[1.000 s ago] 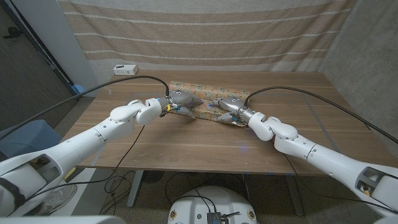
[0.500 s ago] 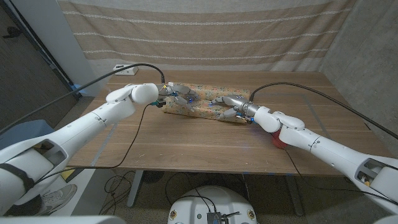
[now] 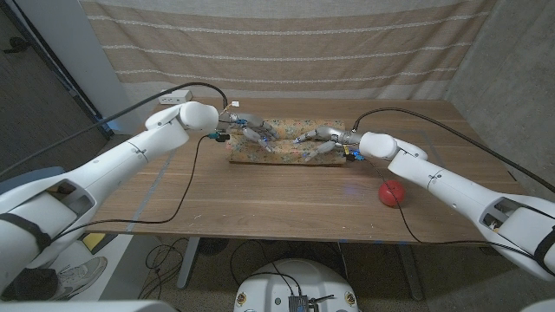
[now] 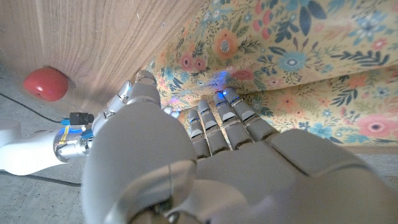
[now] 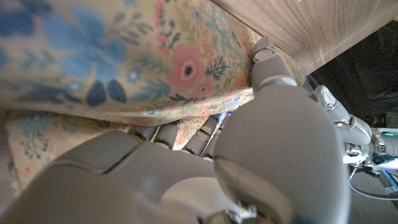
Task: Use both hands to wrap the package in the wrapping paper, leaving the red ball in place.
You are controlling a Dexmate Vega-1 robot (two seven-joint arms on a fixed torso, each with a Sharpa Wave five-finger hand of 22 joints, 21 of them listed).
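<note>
Wooden bench (image 3: 260, 195) carries the wrapping paper (image 3: 286, 139) toward its far edge, where my left hand (image 3: 250, 131) is part open and my right hand (image 3: 319, 139) grips the folded-over flap mid-wrap; next, press it flat, sparing the red ball (image 3: 392, 193) near the front-right corner.

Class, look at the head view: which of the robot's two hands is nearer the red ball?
The right hand. The red ball lies on the table on the robot's right, below that arm; the left hand is across the floral wrapping paper.
</note>
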